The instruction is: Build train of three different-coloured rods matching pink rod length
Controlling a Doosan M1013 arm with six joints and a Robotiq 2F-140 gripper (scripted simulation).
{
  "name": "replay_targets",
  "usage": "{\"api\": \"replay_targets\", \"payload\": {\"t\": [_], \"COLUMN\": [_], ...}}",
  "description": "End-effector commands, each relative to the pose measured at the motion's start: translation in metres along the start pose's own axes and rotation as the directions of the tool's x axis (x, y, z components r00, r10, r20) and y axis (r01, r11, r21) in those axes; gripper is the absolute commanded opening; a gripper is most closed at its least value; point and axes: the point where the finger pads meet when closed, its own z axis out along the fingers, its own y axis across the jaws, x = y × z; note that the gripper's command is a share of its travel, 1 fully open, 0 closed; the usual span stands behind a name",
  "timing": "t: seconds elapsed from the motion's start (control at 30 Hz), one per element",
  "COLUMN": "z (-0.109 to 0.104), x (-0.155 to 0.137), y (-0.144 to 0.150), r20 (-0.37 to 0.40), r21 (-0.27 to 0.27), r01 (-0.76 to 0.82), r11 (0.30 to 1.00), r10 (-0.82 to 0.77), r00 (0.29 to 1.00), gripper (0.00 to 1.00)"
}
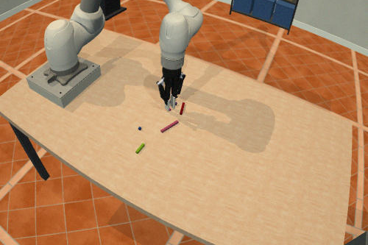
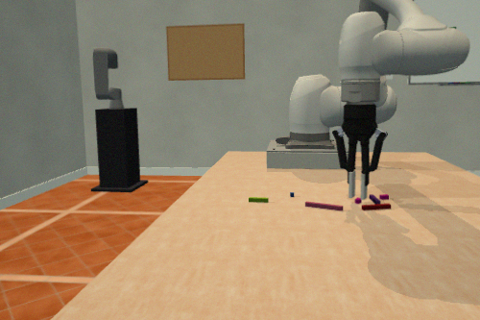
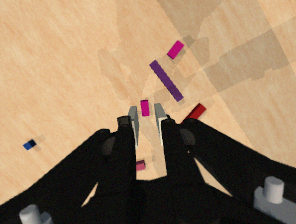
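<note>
The gripper hangs just above the worktop, narrowed on nothing, a magenta rod lying between its fingertips (long axis along the gap).
</note>
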Motion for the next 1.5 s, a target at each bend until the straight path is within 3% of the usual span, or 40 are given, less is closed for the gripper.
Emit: {"api": "replay_targets", "payload": {"t": [0.0,1.47], "z": [0.0059,0.0132], "x": [0.0045,0.0045], "y": [-0.0009,-0.0009], "r20": [-0.005,-0.005], "r21": [0.001,0.001], "r01": [0.003,0.003], "r11": [1.000,1.000], "r10": [-0.003,-0.003], "r00": [1.000,1.000], "gripper": [0.15,0.15]}}
